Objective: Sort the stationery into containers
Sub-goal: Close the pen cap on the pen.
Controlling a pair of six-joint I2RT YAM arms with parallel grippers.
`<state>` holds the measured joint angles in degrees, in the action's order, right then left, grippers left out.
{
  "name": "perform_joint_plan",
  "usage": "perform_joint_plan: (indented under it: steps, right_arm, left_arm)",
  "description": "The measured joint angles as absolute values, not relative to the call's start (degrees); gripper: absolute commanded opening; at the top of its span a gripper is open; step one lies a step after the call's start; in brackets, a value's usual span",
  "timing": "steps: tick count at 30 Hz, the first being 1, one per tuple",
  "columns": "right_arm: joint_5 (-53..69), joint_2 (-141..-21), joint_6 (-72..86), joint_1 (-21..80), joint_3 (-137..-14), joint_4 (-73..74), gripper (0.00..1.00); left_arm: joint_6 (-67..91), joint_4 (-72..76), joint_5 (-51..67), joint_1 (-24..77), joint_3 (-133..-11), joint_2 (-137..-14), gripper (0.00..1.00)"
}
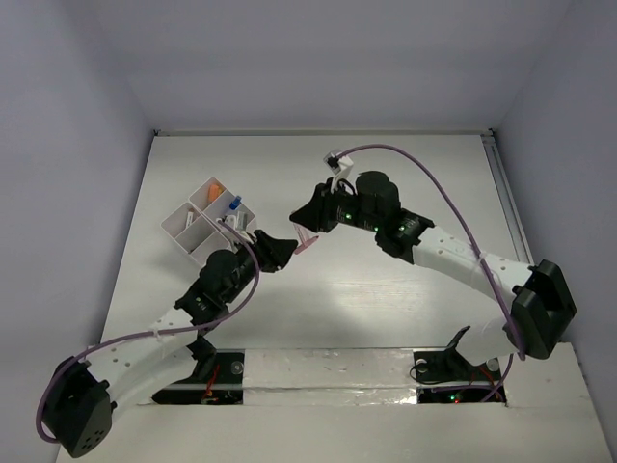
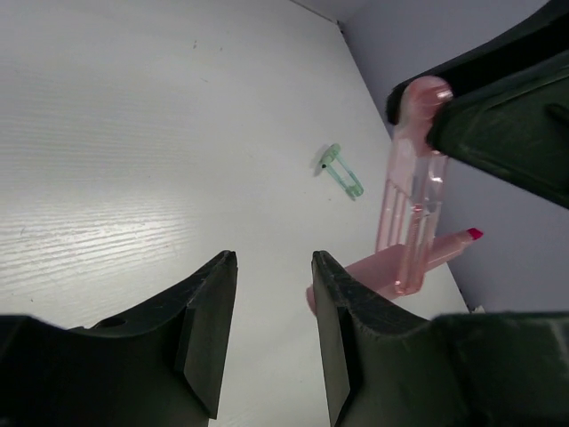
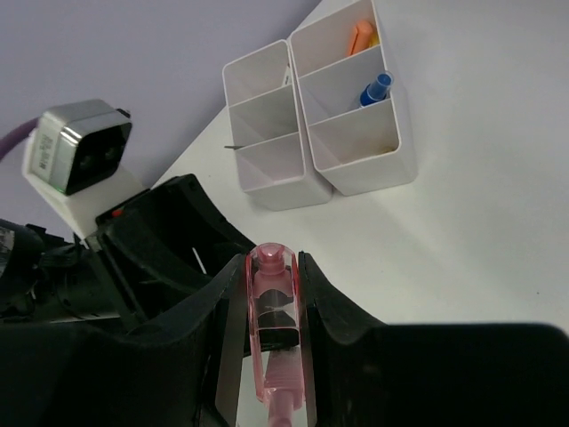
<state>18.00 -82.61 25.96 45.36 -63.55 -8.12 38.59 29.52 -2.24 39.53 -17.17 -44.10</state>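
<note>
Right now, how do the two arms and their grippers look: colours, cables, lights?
The left arm and right arm are alike: white link shells between black joint housings, a purple cable along each. Small green lights glow on the right arm. The left gripper and right gripper have matte black, wedge-shaped fingers.

White wood-grain tabletop [image 1: 366, 304] seen from above. A white plastic tray of joined rectangular compartments [image 1: 176, 230] stands directly on it, close to the left edge. A small pale-green clip shaped like a safety pin [image 2: 342, 169] lies flat on bare board. Its bearing from the tray cannot be told.
</note>
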Motion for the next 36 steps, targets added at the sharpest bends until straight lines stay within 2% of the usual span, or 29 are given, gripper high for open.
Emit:
perform_joint_plan:
  steps: [13,18,24,30,36]
  right_arm:
    - [16.21,-80.68,26.09,45.36,-62.76,-8.19,0.16]
    - [13.02,-80.71,26.83,45.36,-62.78,-8.14,0.15]
    - [10.17,-80.79,27.07,45.36,-63.96,-5.43,0.15]
    - [12.40,-82.74,28.99,43.70,-69.38,-0.95,0.13]
    - [19.46,-85.89,32.64,40.40,-74.08,2.61,0.12]
  left_arm:
    - [38.46,28.42,-2.81,39.53,-17.15,-43.53,0.36]
    - [38.26,28.12,-3.25,39.53,-14.61,-36.27,0.37]
    - [34.41,28.27,-1.54,39.70,-11.46,-28.56,0.47]
    - [28.47,32.14,1.72,40.84,-10.74,-31.18,0.51]
    - [22.83,36.62,-1.65,44.49,-10.61,-34.24,0.54]
